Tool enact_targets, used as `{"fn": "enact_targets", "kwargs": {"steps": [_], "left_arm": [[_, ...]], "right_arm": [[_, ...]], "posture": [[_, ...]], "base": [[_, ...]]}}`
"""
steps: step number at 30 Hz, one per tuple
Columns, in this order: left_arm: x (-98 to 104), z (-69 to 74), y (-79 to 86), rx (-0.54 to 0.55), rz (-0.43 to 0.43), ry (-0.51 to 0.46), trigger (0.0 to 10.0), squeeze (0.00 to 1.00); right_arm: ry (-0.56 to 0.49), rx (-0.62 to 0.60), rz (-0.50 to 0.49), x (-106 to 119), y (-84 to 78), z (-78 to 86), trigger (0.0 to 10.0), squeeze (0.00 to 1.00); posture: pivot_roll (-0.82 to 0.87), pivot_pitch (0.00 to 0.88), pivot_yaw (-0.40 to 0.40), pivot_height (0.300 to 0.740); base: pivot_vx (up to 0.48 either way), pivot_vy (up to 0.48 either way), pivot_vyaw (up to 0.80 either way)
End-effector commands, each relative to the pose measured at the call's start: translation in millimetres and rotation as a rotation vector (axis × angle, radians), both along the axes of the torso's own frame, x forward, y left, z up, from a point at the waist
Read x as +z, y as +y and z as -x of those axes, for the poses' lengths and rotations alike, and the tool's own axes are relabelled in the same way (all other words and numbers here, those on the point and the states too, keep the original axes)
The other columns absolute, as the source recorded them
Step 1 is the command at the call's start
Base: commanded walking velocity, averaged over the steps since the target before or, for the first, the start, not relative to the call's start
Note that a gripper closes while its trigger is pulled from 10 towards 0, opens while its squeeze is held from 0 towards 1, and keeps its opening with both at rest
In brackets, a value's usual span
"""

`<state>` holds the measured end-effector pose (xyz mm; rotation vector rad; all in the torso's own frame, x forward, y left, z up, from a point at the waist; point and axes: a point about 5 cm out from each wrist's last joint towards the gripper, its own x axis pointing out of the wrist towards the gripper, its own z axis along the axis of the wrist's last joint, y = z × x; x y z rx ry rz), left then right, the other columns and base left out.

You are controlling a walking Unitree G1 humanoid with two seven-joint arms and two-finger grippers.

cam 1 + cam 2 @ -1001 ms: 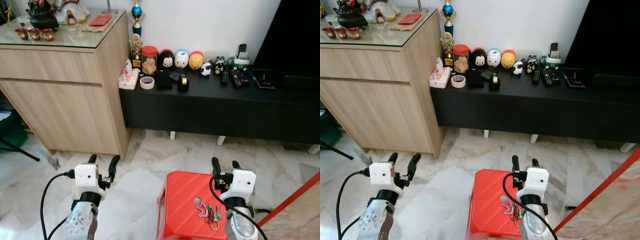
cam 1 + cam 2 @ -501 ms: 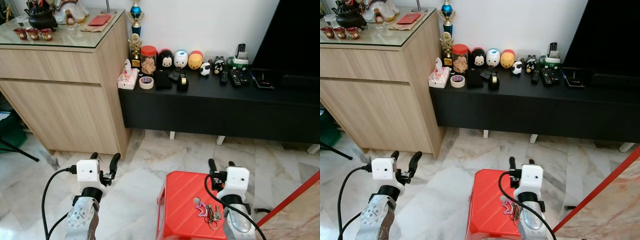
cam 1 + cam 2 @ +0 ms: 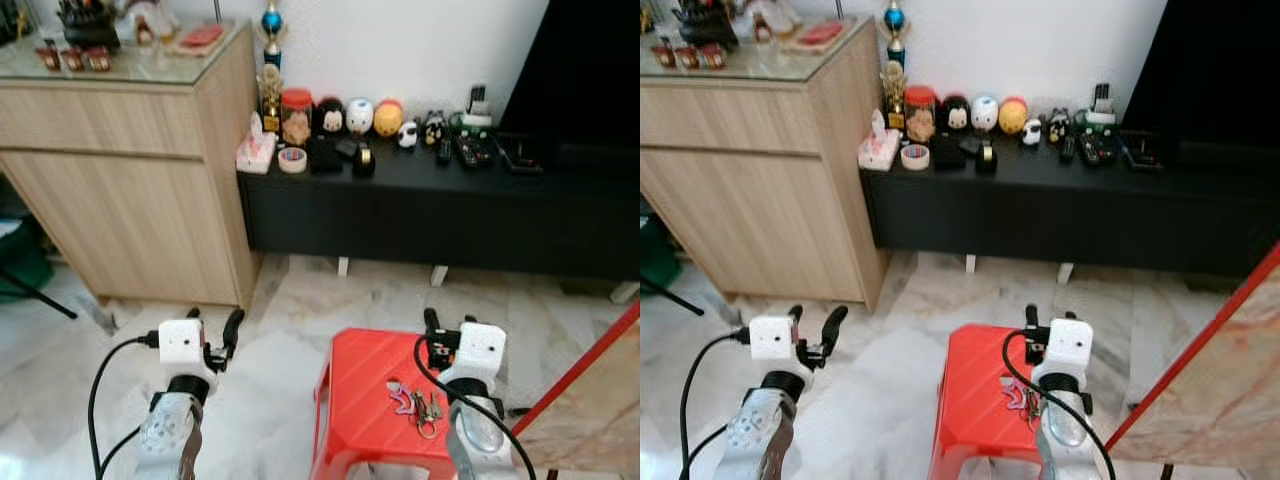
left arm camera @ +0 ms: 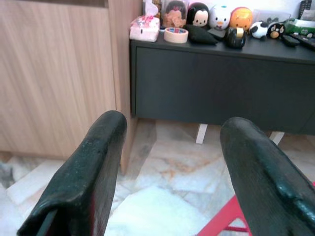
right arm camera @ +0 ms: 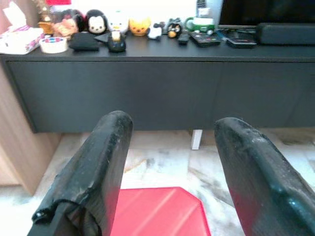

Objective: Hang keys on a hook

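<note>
nothing of the job is done yet, as far as i can judge. the keys (image 3: pixel 418 408) lie loose in a small bunch on top of the red stool (image 3: pixel 358 400), on its right-hand part, just beside my right gripper (image 3: pixel 445 330), which hovers over the stool's far right corner with its two black fingers spread apart and nothing between them. my left gripper (image 3: pixel 212 325) hangs over bare marble floor (image 3: pixel 290 320) to the left of the stool, fingers also parted and empty. i see no hook anywhere, so the whole run remains: grasp the keys, find the hook, carry them there and hang them.

for room, the floor between the stool and the furniture ahead looks free. the black low cabinet (image 3: pixel 430 215) runs along the wall ahead, its top crowded with small figurines, tape and remotes, so i'd keep clear of that edge. the wooden cabinet (image 3: pixel 130 200) stands to the left, its corner near my left arm's side. on the right a red-edged panel (image 3: pixel 580 400) leans in close to the stool, which squeezes my right arm's swing. the keys sit near the stool's front right area, so a clumsy grab could push them off.
</note>
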<state>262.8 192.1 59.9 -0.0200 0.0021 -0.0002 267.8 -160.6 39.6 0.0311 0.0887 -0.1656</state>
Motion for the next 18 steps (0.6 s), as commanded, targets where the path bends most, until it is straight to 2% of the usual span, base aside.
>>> {"fn": "enact_targets", "kwargs": {"steps": [1, 9, 18], "left_arm": [[2.3, -2.2, -1.8, -0.008, -0.005, 0.001, 10.0, 0.0], [3.1, -2.9, -5.0, -0.013, -0.003, 0.003, 10.0, 0.0], [6.4, -4.8, -7.4, -0.019, 0.003, -0.005, 10.0, 0.0]], "right_arm": [[0.012, -0.017, -0.018, -0.8, -1.1, -1.6, 10.0, 0.0], [0.038, 0.066, -0.046, -2.7, 13.1, -4.6, 10.0, 0.0], [0.067, 0.069, -0.054, -6.5, 9.3, -4.4, 10.0, 0.0]], "posture": [[-0.01, 0.015, -0.04, 0.646], [-0.01, 0.021, -0.042, 0.646], [-0.01, 0.024, -0.04, 0.646]], "base": [[0.0, 0.0, 0.0], [0.0, 0.0, 0.0], [0.0, 0.0, 0.0]]}}
